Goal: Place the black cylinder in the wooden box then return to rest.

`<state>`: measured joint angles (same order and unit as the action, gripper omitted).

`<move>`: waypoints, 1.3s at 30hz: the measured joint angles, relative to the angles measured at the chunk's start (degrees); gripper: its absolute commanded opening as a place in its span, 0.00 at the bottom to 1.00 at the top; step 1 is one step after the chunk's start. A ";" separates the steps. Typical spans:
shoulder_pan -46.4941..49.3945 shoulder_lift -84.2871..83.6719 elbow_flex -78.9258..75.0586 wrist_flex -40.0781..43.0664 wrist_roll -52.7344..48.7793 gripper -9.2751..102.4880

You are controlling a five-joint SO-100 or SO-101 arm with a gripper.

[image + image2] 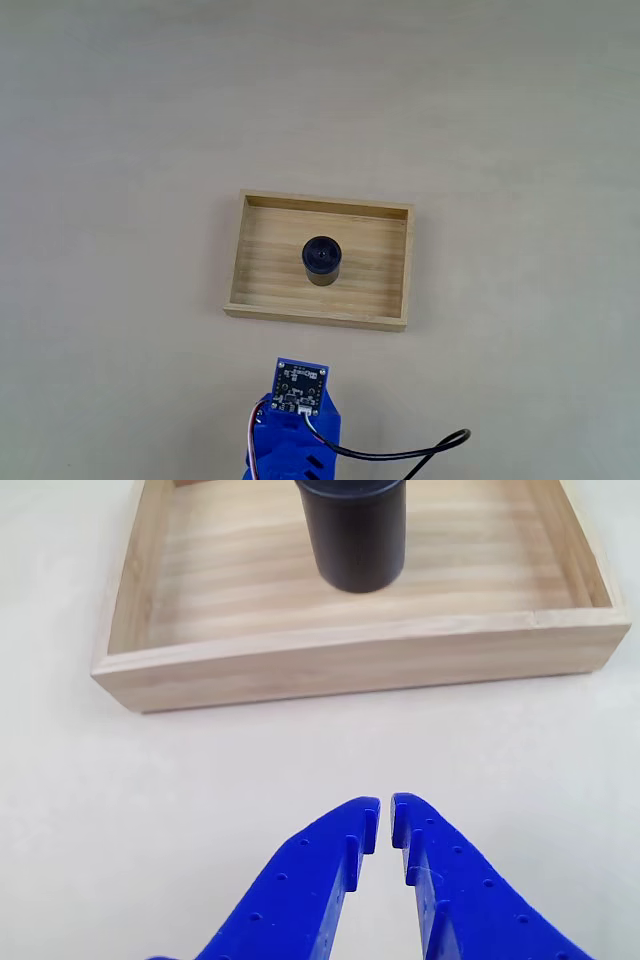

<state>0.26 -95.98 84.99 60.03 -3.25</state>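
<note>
Pale, bare surface [120, 120] all round, plain in both views. On it, near the middle of the fixed view, the wooden box [240, 255]: shallow, low-walled, striped grain floor, long side turned toward the arm. Below it in that view, well apart from the near wall, the blue arm [295, 435], carrying a small circuit board on top and trailing a black cable [420, 452] off to the right. In the other view, the hand [385, 820] low in the picture, blue fingers [320, 870] drawn almost together with only a thin slit between the tips, nothing held, hovering over bare surface just short of the box's near wall [360, 660]. Smallest of all, the black cylinder [322, 260]: upright on the box floor, roughly central, clear of every wall, seen from the side in the other view [355, 540].

Judged from this: placing done, cylinder released and standing inside. Left to do, at most, the last of the retreat to rest, arm seemingly pulled back near its base.
</note>
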 measured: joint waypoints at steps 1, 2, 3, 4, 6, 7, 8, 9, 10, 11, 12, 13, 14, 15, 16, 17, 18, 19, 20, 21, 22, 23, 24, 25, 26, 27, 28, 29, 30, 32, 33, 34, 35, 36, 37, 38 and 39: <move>-0.09 -0.53 0.62 0.79 -0.18 0.08; -0.18 -1.14 1.14 1.67 -0.35 0.08; -0.18 -1.49 1.49 2.37 -0.53 0.08; -0.18 -1.76 1.76 3.08 -0.70 0.08; -0.18 -2.20 2.46 4.13 -0.70 0.08; -0.18 -2.20 2.90 4.57 -0.70 0.08; -0.18 -2.20 3.16 5.10 -0.70 0.08; -0.18 -2.20 3.60 5.62 -0.70 0.08; -0.18 -2.20 4.22 6.06 -0.70 0.08; -0.18 -2.20 4.75 6.42 -0.70 0.08; -0.18 -2.20 5.10 6.77 -0.70 0.08; -0.18 -2.20 5.10 7.21 -0.70 0.08; -0.18 -2.20 5.10 7.82 -0.70 0.08; -0.18 -2.20 5.10 8.35 -0.70 0.08; -0.18 -2.20 5.36 8.88 -0.70 0.08; -0.18 -2.20 5.45 9.32 -0.70 0.08; -0.18 -2.20 5.45 9.84 -0.70 0.08; -0.18 -2.20 5.45 10.55 -0.70 0.08; -0.18 -2.20 5.45 11.25 -0.70 0.08; -0.18 -2.20 5.45 12.22 -0.70 0.08; -0.18 -2.20 5.45 13.54 -0.70 0.08; -0.18 -2.20 5.45 14.59 -0.70 0.08; -0.18 -2.20 5.45 15.38 -0.70 0.08; -0.18 -2.20 5.45 16.00 -0.70 0.08; -0.18 -2.20 5.45 16.44 -0.70 0.08; -0.18 -2.20 5.45 16.87 -0.70 0.08; -0.18 -2.20 5.45 17.23 -0.70 0.08; -0.18 -2.20 5.45 17.49 -0.70 0.08; -0.18 -2.20 5.45 17.58 -0.70 0.08; -0.18 -2.20 5.45 17.75 -0.70 0.08; -0.18 -2.20 5.45 17.75 -0.70 0.08; -0.18 -2.20 5.45 17.75 -0.70 0.08; -0.18 -2.20 5.45 17.75 -0.70 0.08; -0.18 -2.20 5.45 17.75 -0.70 0.08; -0.18 -2.20 5.45 17.75 -0.70 0.08; -0.18 -2.20 5.45 17.75 -0.70 0.08; -0.18 -2.20 5.45 17.75 -0.70 0.08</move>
<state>0.09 -98.17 90.44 77.78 -3.96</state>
